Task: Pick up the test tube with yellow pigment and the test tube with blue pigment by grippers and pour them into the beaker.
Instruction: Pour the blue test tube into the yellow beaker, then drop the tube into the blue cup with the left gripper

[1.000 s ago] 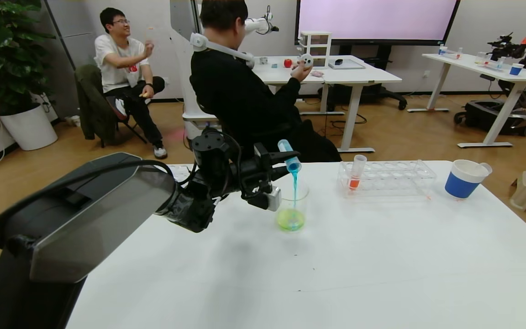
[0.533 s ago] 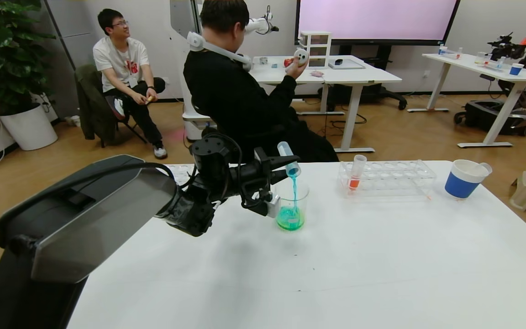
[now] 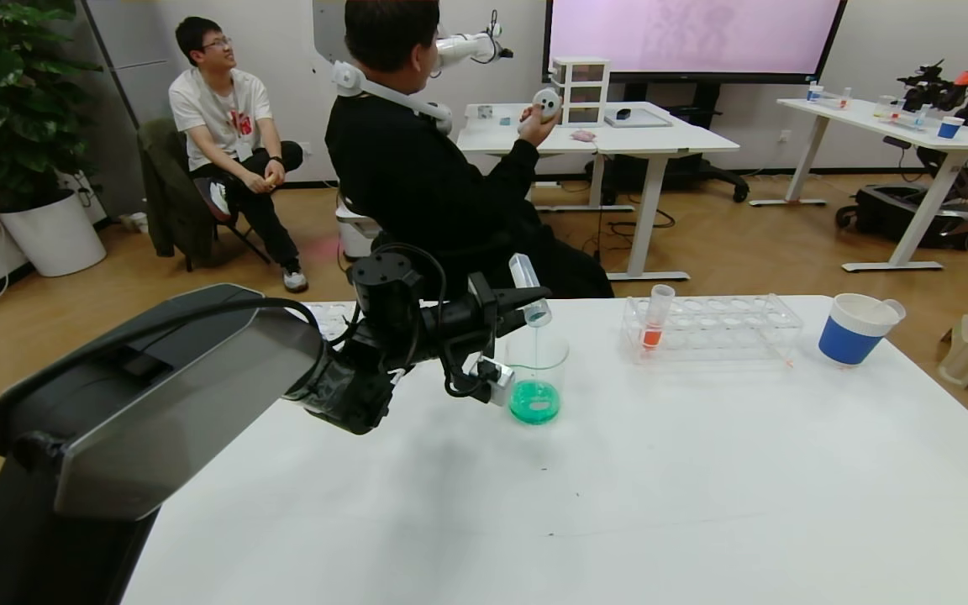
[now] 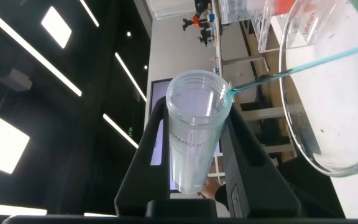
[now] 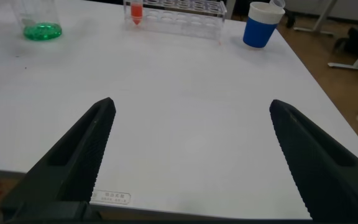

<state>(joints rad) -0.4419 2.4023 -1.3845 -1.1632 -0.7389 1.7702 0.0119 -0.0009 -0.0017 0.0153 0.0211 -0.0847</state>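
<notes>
The left gripper (image 3: 526, 298) clamped the blue-pigment test tube (image 3: 528, 289), its mouth tilted down directly above the beaker (image 3: 537, 378); the right gripper (image 5: 191, 155) hung spread wide, well apart.

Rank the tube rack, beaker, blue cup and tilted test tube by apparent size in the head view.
1. Tube rack, clearly the widest.
2. Blue cup and beaker: they look about alike, so no ranking.
3. Test tube, slimmest, gripped by the left hand above the beaker.

Faint embossed lettering runs down the wall of the clear tube (image 4: 194, 134) in the left wrist view and a small white label (image 5: 111, 197) sits near the counter's edge, neither legible.
</notes>
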